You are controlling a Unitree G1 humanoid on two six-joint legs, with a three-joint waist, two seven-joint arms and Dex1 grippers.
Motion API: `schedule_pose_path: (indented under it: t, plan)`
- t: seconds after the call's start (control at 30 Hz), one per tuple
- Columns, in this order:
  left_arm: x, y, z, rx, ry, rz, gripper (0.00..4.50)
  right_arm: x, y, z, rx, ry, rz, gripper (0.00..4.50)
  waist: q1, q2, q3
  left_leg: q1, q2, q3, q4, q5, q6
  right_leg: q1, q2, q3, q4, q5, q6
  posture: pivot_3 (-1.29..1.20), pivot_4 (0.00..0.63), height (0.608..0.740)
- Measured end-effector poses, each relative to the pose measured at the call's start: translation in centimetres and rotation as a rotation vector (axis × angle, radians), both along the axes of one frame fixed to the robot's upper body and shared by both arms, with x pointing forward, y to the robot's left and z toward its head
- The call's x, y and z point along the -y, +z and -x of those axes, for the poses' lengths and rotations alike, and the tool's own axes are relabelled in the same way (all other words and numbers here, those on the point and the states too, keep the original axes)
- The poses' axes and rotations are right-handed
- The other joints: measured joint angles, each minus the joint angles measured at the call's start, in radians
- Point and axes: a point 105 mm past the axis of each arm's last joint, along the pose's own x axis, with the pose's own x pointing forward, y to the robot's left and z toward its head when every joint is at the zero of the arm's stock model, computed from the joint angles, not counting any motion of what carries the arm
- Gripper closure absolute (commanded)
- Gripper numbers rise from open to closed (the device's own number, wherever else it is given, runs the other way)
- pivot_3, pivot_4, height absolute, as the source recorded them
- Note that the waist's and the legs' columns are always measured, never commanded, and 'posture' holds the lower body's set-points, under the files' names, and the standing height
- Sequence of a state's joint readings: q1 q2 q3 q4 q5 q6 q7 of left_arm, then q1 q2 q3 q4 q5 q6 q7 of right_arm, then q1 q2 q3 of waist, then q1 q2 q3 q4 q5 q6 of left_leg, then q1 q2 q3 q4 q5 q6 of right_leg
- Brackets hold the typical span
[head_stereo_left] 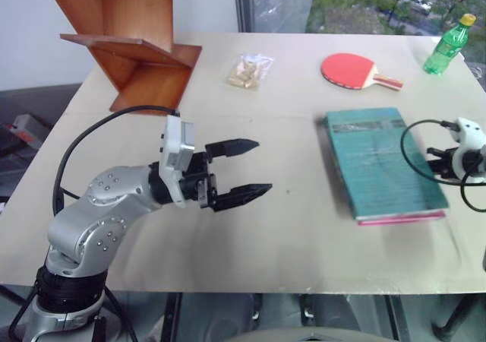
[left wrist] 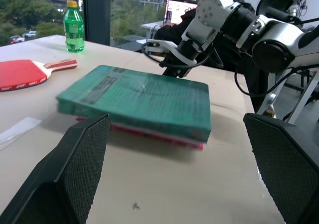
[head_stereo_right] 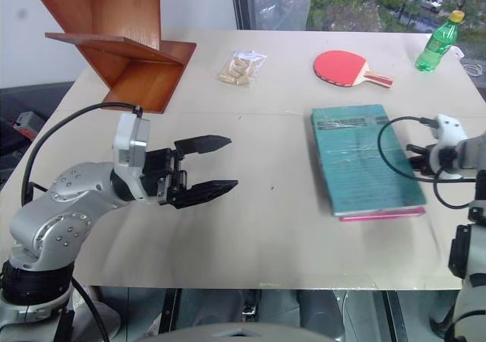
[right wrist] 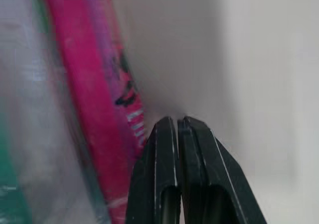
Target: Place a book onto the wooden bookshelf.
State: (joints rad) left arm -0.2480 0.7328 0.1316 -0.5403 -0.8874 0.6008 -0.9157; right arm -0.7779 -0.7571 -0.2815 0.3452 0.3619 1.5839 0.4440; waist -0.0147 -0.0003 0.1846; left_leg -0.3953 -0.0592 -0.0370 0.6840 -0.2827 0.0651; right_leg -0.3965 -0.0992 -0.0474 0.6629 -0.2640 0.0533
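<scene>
The left gripper (head_stereo_left: pixel 241 171) hovers with fingers spread wide over the table's (head_stereo_left: pixel 288 243) near left part; the right gripper (right wrist: pixel 178 122), fingers pressed together, sits at the right edge of the book (head_stereo_left: pixel 383 161), which lies on a pink book (head_stereo_left: pixel 402 219) near the table's right edge. The wooden bookshelf (head_stereo_left: pixel 129 45) stands at the far left corner.

Red paddle (head_stereo_left: pixel 348 71), green bottle (head_stereo_left: pixel 449 45), snack bag (head_stereo_left: pixel 248 71), pink book (left wrist: pixel 149 133)

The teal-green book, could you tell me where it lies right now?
The book lies flat on the table's right side, stacked on a pink book, near the red paddle.
</scene>
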Motion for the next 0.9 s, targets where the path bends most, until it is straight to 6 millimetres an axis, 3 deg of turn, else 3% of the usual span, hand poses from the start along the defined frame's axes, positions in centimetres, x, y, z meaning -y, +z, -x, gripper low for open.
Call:
schedule_pose_path:
  t: [0.23, 0.7, 0.8, 0.9]
  plan:
    - [-1.0, -0.5, 0.2, -0.016, 0.018, -0.044, 0.00, -5.5, -0.4, -1.1, 0.106, 0.093, -0.122, 4.31, -0.001, -0.001, -0.001, 0.002, 0.001, 0.000, 0.000, 0.000, 0.000, -0.001, 0.004, 0.006, 0.000, 0.003, -0.001, 0.00, 0.150, 0.740]
    - [-1.9, -0.6, 0.0, -0.024, 0.048, -0.058, 0.00, -11.6, -0.4, -1.1, 0.191, 0.185, -0.182, 4.31, -0.002, -0.001, -0.001, 0.001, 0.002, 0.001, -0.002, 0.000, 0.000, -0.009, 0.010, 0.016, 0.002, 0.004, -0.003, 0.00, 0.150, 0.740]
    - [-2.2, -1.0, -0.3, -0.034, 0.071, -0.061, 0.00, -11.0, 0.2, -0.3, 0.288, 0.194, -0.119, 4.31, 0.008, -0.001, -0.001, -0.004, 0.001, 0.001, -0.002, 0.000, 0.000, -0.013, 0.012, 0.015, 0.002, 0.004, -0.003, 0.00, 0.150, 0.740]
    - [-2.9, -1.6, -0.7, -0.047, 0.111, -0.062, 0.00, -7.9, 2.4, 1.2, 0.516, 0.226, 0.118, 4.31, 0.024, -0.001, -0.001, -0.006, -0.002, 0.000, -0.003, -0.001, 0.001, -0.015, 0.012, 0.021, 0.000, 0.005, -0.001, 0.00, 0.150, 0.740]
